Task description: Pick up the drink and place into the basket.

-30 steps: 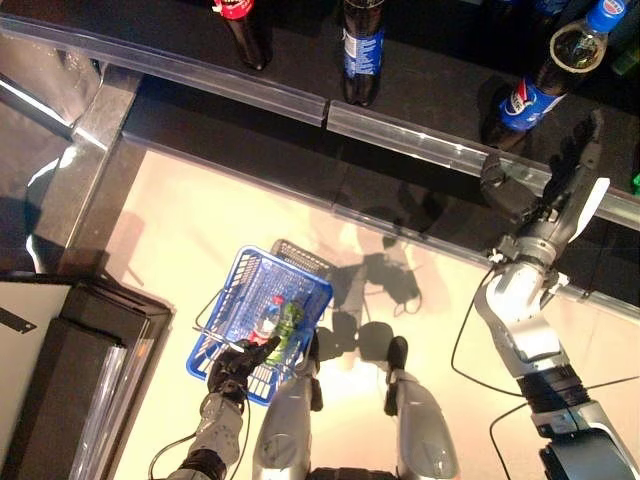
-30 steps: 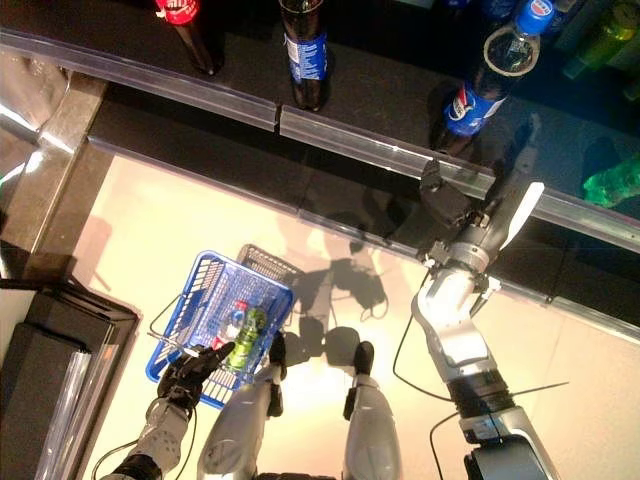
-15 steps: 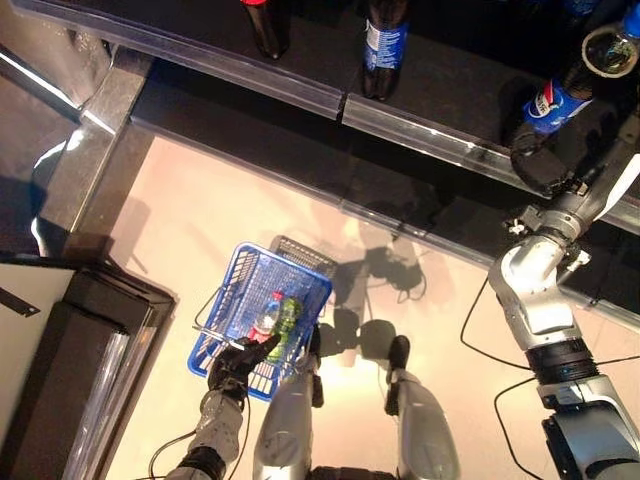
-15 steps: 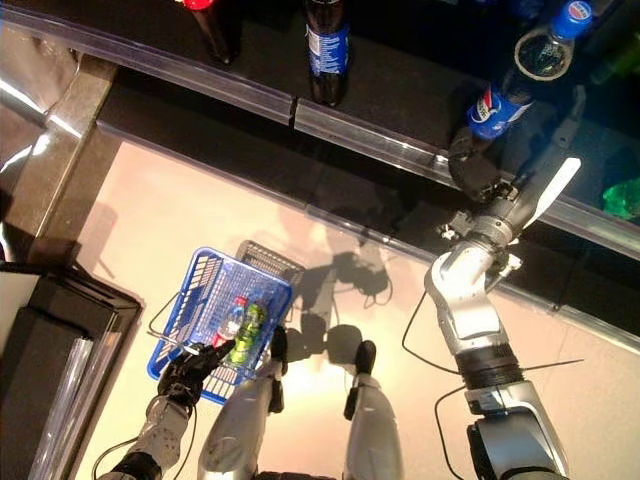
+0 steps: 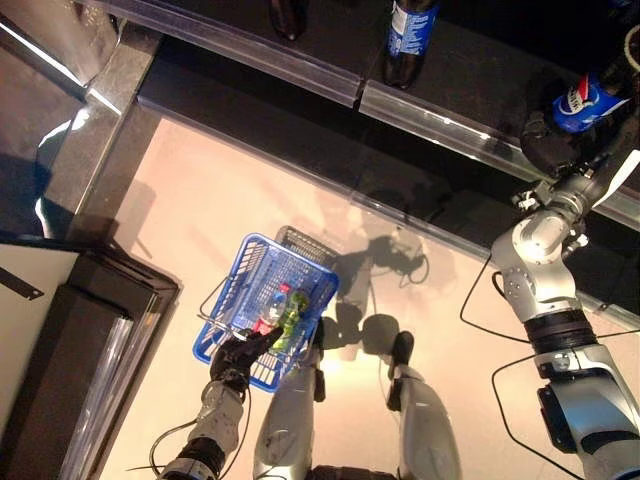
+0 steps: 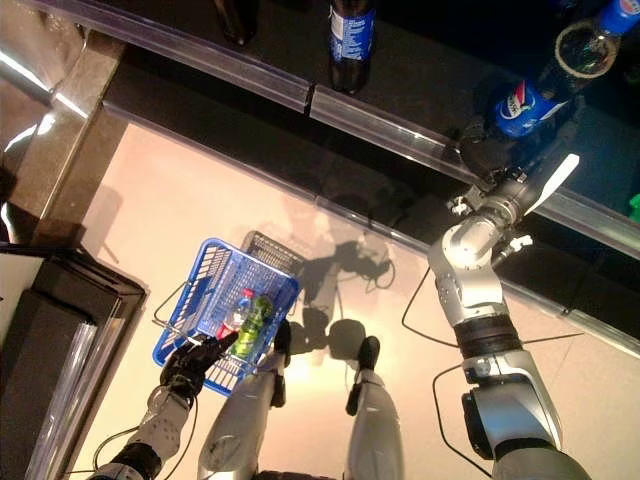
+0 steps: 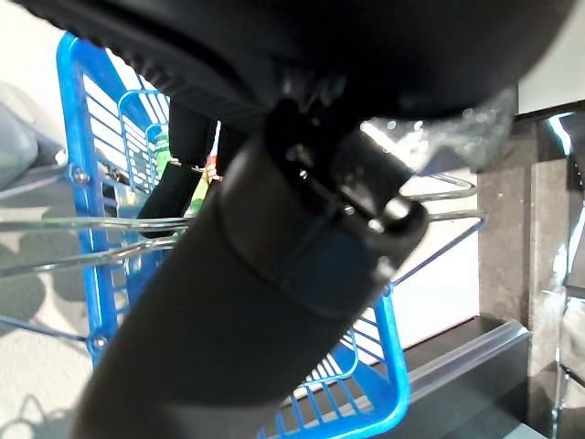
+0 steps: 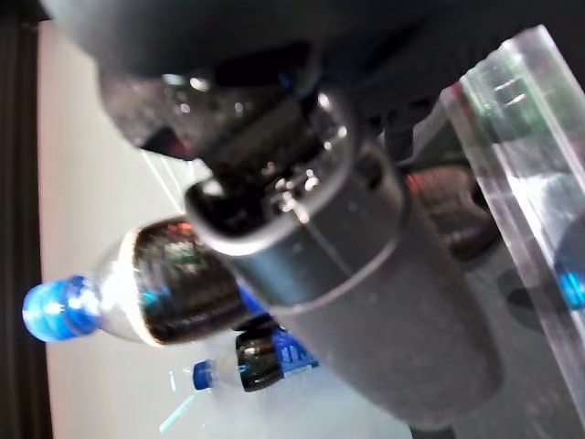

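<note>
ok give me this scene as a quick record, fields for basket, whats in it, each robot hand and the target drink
basket: blue wire basket hanging above the floor
contents: clear bottle with red label, green bottle
left robot hand: curled on the basket's metal handle
right robot hand: at the dark shelf, against the blue-capped dark cola bottle; closure unclear
shelf front: clear plastic rail
</note>
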Tool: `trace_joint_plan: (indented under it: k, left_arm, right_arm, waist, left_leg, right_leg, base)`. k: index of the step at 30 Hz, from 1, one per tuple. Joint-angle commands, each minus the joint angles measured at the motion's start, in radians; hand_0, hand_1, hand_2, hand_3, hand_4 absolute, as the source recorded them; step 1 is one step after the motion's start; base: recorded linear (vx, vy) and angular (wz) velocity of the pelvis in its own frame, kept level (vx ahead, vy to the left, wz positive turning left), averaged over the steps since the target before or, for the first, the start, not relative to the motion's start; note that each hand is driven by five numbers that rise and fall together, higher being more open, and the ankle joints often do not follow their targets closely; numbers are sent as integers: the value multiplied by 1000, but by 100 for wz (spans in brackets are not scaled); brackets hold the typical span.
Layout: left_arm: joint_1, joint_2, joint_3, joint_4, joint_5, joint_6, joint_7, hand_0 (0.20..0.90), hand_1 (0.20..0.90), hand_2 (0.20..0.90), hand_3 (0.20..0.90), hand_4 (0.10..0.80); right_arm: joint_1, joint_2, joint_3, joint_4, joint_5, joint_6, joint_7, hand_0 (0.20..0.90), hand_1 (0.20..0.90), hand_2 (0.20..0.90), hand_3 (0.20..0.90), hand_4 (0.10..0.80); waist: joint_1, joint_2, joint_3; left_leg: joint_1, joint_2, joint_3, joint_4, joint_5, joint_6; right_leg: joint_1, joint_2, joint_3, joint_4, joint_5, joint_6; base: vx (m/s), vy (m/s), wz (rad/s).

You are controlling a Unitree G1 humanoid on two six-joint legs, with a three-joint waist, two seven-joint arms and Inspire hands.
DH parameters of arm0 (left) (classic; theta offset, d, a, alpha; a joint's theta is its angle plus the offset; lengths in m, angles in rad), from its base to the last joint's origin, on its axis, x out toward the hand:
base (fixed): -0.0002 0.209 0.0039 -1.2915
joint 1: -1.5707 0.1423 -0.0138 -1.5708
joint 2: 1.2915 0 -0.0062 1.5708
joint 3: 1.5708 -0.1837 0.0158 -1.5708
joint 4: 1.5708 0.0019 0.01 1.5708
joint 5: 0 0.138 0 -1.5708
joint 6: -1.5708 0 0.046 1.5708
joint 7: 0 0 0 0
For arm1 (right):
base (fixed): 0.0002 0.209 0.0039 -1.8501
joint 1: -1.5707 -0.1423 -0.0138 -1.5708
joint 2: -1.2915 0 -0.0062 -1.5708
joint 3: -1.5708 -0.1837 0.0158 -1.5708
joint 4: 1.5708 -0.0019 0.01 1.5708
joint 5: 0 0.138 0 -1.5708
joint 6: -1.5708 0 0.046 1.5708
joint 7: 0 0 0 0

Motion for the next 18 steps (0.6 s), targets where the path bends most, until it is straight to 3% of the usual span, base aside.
trace_joint_plan:
  k: [1, 18]
  left_arm:
    - [89, 60, -20, -42, -8, -54, -14, 300, 300, 300, 200, 100]
    - [95, 79, -44, -69, -31, -44, -28, 300, 300, 300, 200, 100]
  right_arm:
    - [-138, -137, -44, -73, -32, -90, -9, 900, 900, 900, 900, 800]
    - [-287, -236, -7, 58, -23, -63, -46, 900, 900, 900, 900, 800]
  waist:
    - [6, 14, -14]
    - [17, 28, -14]
  left_leg:
    - [-70, -29, -71, 118, -62, -21]
    - [-103, -37, -74, 124, -60, -20]
  right_leg:
    - [-78, -31, -7, 100, 1, -4]
    - [-129, -31, -2, 126, -1, -6]
  base:
    - [0, 0, 0]
    - [9, -4, -3]
